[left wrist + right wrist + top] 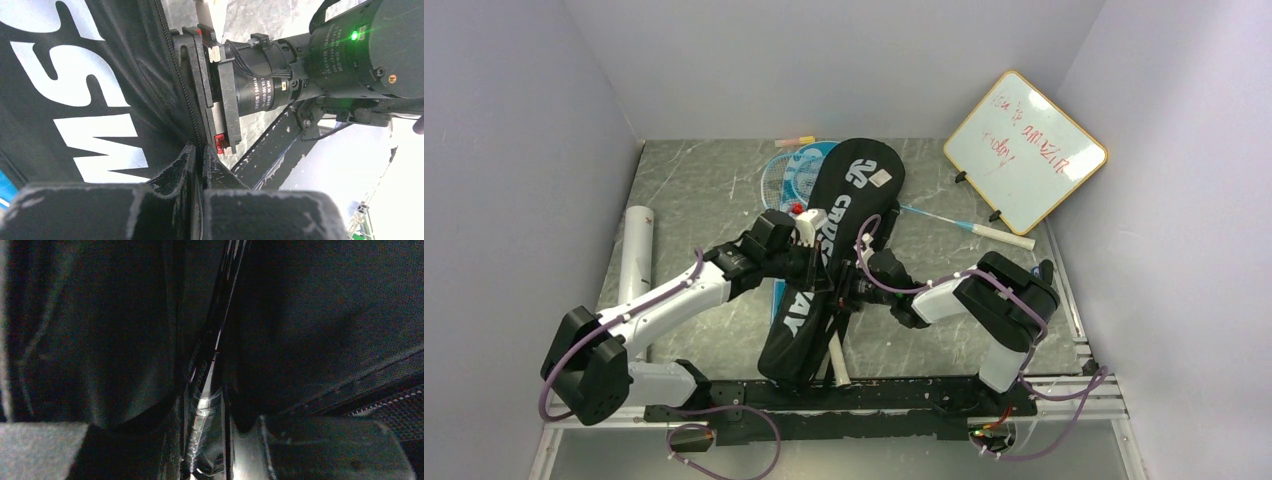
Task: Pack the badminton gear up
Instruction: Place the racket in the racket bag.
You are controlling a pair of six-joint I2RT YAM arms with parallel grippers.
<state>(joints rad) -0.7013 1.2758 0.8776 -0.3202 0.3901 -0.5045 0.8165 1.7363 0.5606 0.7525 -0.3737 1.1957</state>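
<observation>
The black bag (844, 215) with white lettering lies diagonally on the table, on top of the blue bag (809, 158). My left gripper (812, 262) (201, 156) is shut on the black bag's zipper edge (192, 115). From the other side, my right gripper (861, 287) (207, 402) reaches into the bag's dark opening. Its jaws are closed round a shiny wrapped racket handle (202, 412). That white handle (836, 362) pokes out of the bag's near end. A light-blue racket (776, 175) lies partly under the bags. Another racket (964, 226) lies to the right. A small white piece (880, 178) rests on the bag.
A long white tube (636, 250) lies at the left. The orange-rimmed whiteboard (1026, 150) leans in the back right corner. The right arm's wrist (350, 55) sits close to my left fingers. A black rail (874, 395) runs along the near edge.
</observation>
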